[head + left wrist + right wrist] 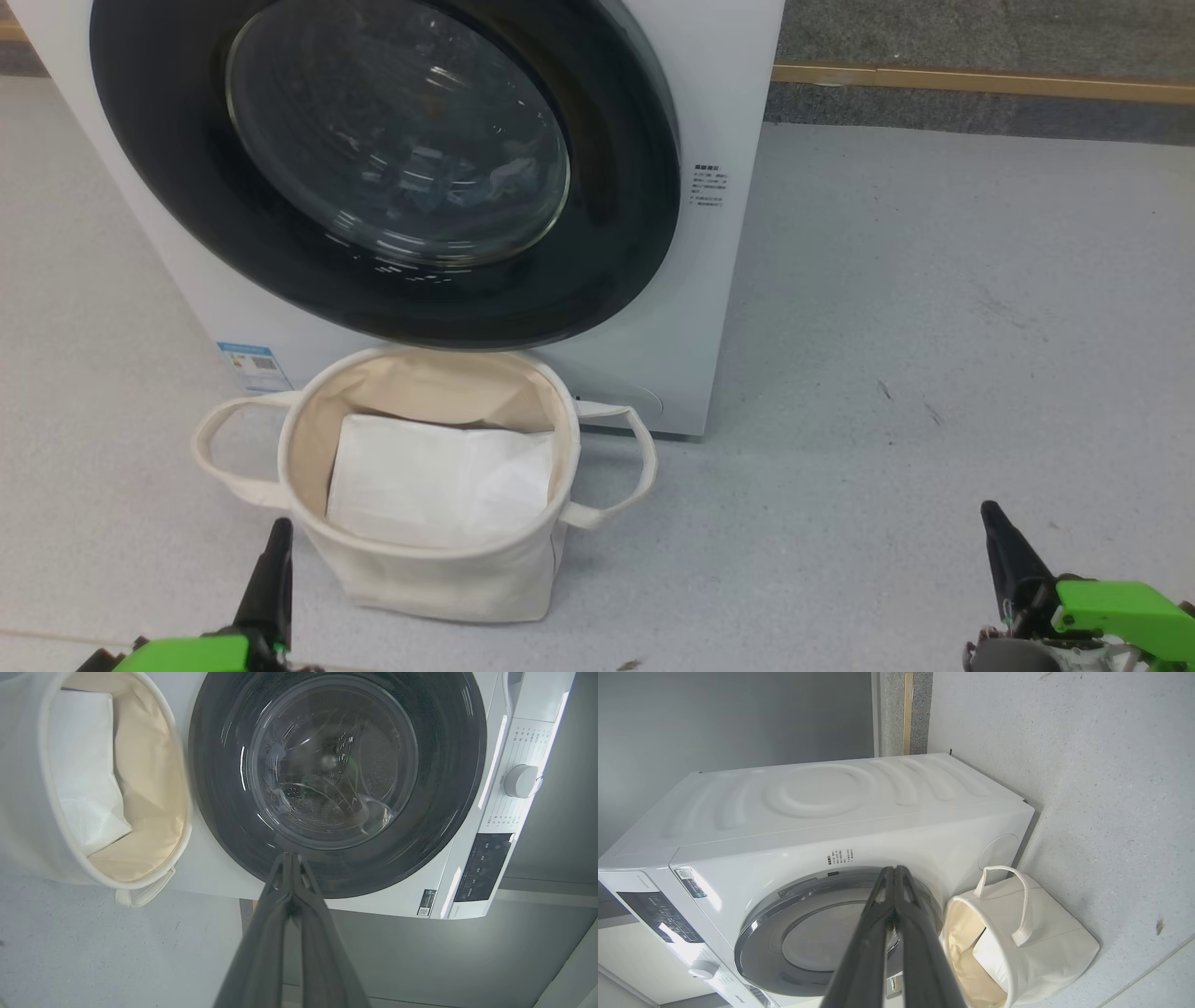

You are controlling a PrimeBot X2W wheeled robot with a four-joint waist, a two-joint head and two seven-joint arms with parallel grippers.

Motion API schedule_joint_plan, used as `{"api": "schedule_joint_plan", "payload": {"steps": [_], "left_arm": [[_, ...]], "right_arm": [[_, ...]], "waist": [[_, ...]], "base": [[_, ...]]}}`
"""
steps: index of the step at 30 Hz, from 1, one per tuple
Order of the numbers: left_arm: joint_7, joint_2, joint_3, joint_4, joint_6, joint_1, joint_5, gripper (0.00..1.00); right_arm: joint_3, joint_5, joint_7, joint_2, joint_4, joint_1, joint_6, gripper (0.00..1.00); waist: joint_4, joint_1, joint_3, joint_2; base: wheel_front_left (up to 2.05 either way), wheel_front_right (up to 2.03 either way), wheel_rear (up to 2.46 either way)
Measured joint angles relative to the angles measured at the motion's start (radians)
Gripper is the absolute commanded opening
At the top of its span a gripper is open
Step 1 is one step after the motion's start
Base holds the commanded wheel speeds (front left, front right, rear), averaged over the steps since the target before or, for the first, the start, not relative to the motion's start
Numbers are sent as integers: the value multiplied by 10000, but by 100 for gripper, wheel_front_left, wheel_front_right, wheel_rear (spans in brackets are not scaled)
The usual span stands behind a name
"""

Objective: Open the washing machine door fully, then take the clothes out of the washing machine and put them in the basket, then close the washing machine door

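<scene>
Washing machine door (392, 140) closed, facing upright basket (439, 583)

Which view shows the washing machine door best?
The left wrist view: the washing machine door appears face-on, nearly whole. The head view crops its top; the right wrist view shows it slanted, partly behind the right end effector.

Nothing legible. On the washing machine (719, 280) front: a small printed text block (709, 189), a blue sticker (250, 366) low left, a QR sticker (425, 903) beside the dark control panel (483, 865), and tiny print around the dial (522, 781). All too small to read.
</scene>
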Motion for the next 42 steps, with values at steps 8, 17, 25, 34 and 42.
{"api": "schedule_joint_plan", "payload": {"steps": [8, 17, 25, 34, 42], "left_arm": [[0, 0, 0, 0, 0, 0, 0, 0], [0, 0, 0, 0, 0, 0, 0, 0], [0, 0, 0, 0, 0, 0, 0, 0], [0, 0, 0, 0, 0, 0, 0, 0], [0, 0, 0, 0, 0, 0, 0, 0]], "right_arm": [[0, 0, 0, 0, 0, 0, 0, 0], [0, 0, 2, 0, 0, 0, 0, 0], [0, 0, 2, 0, 0, 0, 0, 0], [0, 0, 0, 0, 0, 0, 0, 0], [0, 0, 0, 0, 0, 0, 0, 0]], "waist": [[0, 0, 0, 0], [0, 0, 0, 0], [0, 0, 0, 0], [0, 0, 0, 0], [0, 0, 0, 0]], "base": [[0, 0, 0], [0, 0, 0], [0, 0, 0], [0, 0, 0], [0, 0, 0]]}}
